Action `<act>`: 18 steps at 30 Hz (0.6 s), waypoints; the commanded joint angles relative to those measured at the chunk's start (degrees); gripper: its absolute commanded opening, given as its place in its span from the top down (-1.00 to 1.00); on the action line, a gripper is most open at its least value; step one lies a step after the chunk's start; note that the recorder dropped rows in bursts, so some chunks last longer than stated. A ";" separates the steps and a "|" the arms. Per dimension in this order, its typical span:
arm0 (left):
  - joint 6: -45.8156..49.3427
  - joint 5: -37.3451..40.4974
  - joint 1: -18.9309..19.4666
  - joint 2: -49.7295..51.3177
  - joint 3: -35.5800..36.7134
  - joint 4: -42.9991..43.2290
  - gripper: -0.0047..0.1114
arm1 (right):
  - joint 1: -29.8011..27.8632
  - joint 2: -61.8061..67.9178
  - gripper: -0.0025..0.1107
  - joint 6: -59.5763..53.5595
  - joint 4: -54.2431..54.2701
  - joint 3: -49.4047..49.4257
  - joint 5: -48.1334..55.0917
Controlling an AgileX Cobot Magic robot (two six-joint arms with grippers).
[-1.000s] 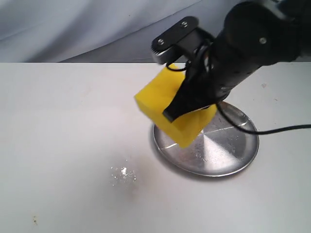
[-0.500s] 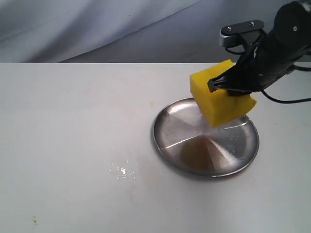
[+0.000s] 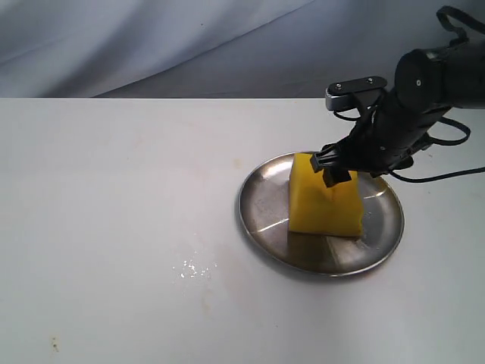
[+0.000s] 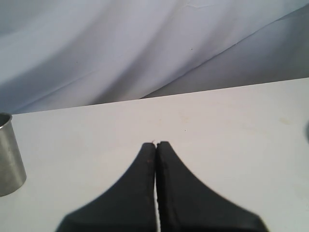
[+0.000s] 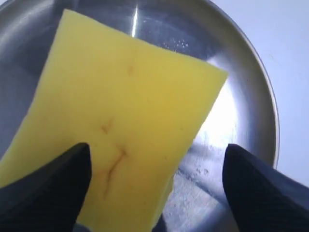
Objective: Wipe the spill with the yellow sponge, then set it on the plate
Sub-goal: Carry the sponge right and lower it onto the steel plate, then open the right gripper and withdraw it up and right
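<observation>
Yellow sponge (image 3: 322, 205) rests inside the plate (image 3: 265, 208) with the right gripper (image 3: 334, 168) just above it, jaws spread wide and not squeezing, which looks like the drop-off at the task's last step. Left gripper (image 4: 156, 145) is clenched on nothing, parked over the table (image 3: 114, 189) near a metal cup (image 4: 7, 154). Faint wet specks of the spill (image 3: 193, 269) lie well apart from the plate, and nothing seems to block the arm's way up
</observation>
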 commanded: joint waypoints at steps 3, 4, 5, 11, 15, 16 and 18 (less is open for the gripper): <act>-0.09 -0.39 -0.03 -0.20 0.27 0.05 0.92 | -0.41 -7.58 -0.02 -0.92 0.38 1.84 6.33; -0.09 -0.39 -0.03 -0.20 0.27 0.05 0.92 | -0.41 -10.79 0.16 -0.92 0.38 4.51 4.39; -0.09 -0.39 -0.03 -0.20 0.27 0.05 0.92 | -0.41 -13.38 0.23 -0.51 0.38 6.28 3.10; -0.09 -0.39 -0.03 -0.20 0.27 0.05 0.92 | -0.41 -29.98 0.67 3.14 0.38 22.26 -11.03; -0.09 -0.39 -0.03 -0.20 0.27 0.05 0.92 | -0.41 -41.50 0.96 5.11 0.38 29.80 -16.65; -0.09 -0.39 -0.03 -0.20 0.27 0.05 0.92 | -0.41 -44.14 0.96 5.62 0.38 31.25 -17.40; -0.09 -0.39 -0.03 -0.20 0.27 0.05 0.92 | -0.41 -48.55 0.96 6.47 0.38 33.37 -17.85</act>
